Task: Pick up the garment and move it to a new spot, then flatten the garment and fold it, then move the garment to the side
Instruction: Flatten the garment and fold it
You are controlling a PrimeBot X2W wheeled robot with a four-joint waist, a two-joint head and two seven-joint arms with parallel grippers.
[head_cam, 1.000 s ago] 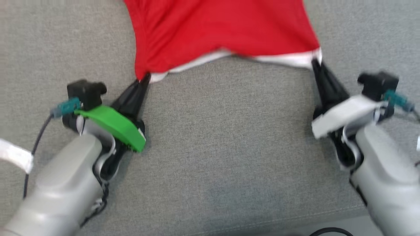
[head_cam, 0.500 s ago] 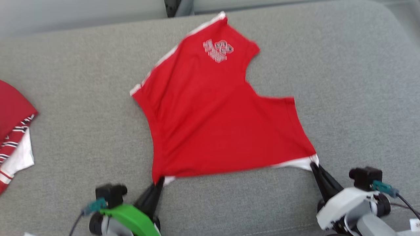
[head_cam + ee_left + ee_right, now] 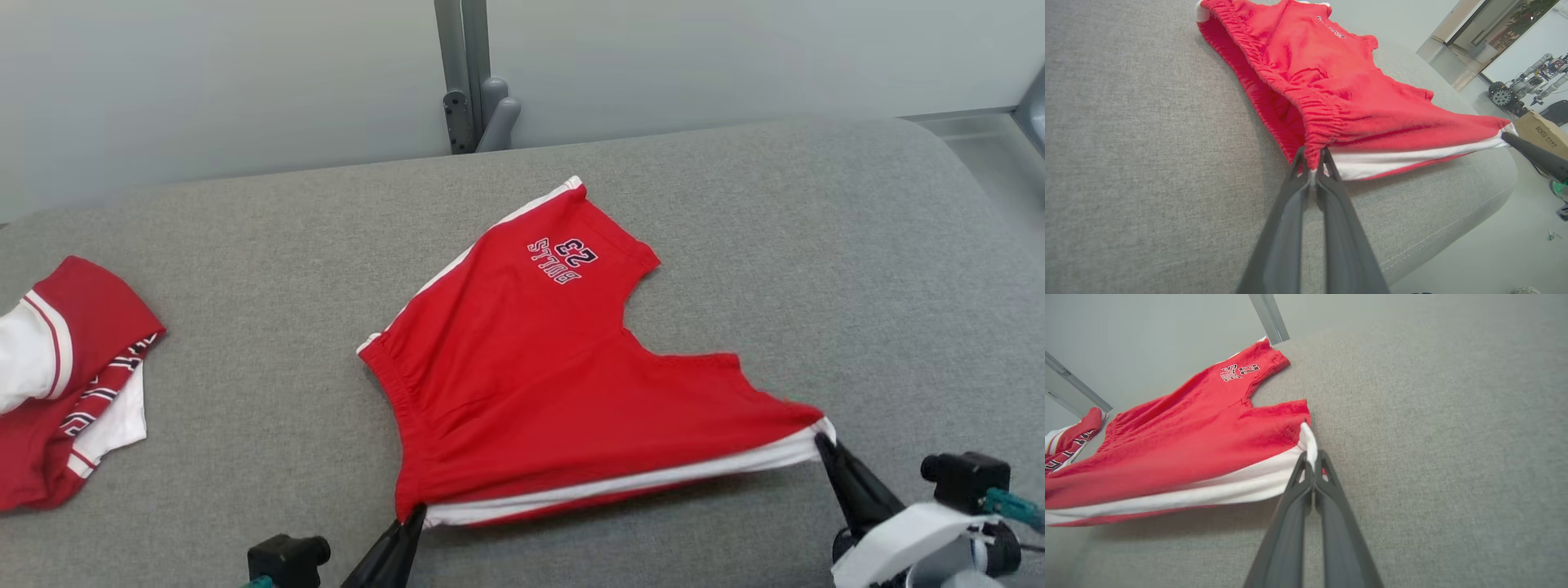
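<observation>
The garment (image 3: 531, 376) is a pair of red shorts with white side stripes and a "BULLS 23" print, spread on a grey cushion (image 3: 245, 269). My left gripper (image 3: 415, 511) is shut on the waistband corner at the near left; the pinch shows in the left wrist view (image 3: 1312, 157). My right gripper (image 3: 821, 439) is shut on the white-striped corner at the near right, seen in the right wrist view (image 3: 1312, 457). The near edge of the garment (image 3: 1180, 445) hangs stretched between the two grips, lifted a little off the cushion. Its far leg lies flat.
Another red and white garment (image 3: 57, 376) lies crumpled at the cushion's left edge. A grey post (image 3: 465, 73) and pale wall stand behind. The cushion's front edge drops to the floor (image 3: 1494, 245), where a cardboard box (image 3: 1541, 132) sits.
The head camera has tilted up, so the whole picture has shifted down and both arms sit at the bottom edge. Both grippers stay shut on the same corners of the shorts.
</observation>
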